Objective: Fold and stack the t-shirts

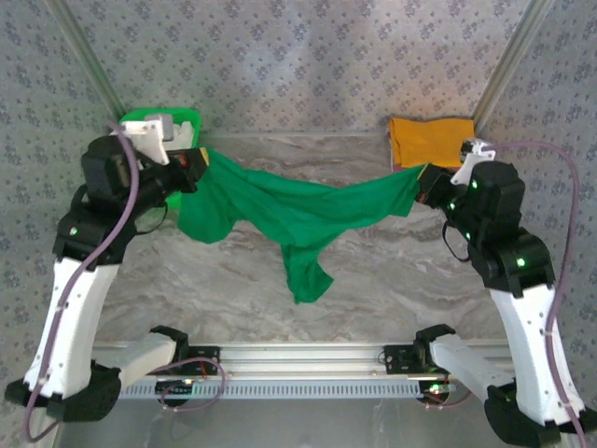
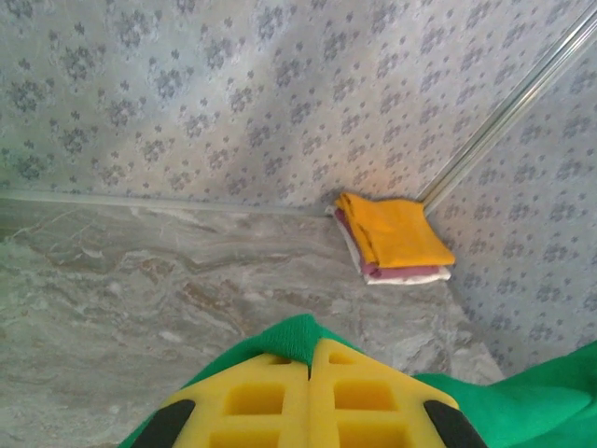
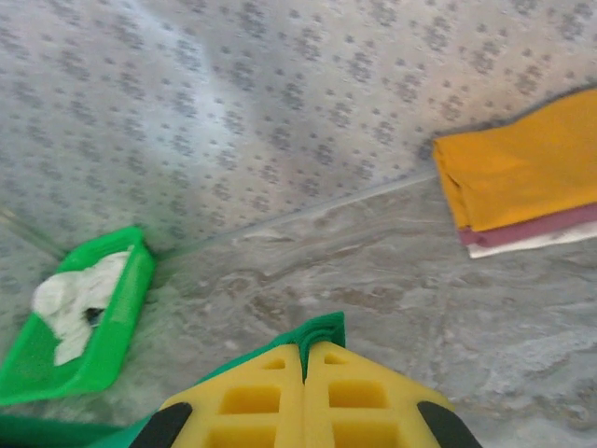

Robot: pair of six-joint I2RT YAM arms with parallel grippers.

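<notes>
Pinching opposite ends, left gripper and right gripper suspend the green t-shirt over the table.

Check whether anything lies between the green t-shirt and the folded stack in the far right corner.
Nothing visible does. The green t-shirt hangs stretched between the left tool and right tool, both shut on it; only bare table separates it from the folded stack.

Top view, upper left: green basket mostly hidden behind left arm.
Right wrist view: soft blur throughout. Orange-yellow t-shirt cut off at right edge. White cloth in basket too blurred to identify.
Wrist views: left end effector and right end effector cut off at bottom edge. Green t-shirt cut off lower right.
</notes>
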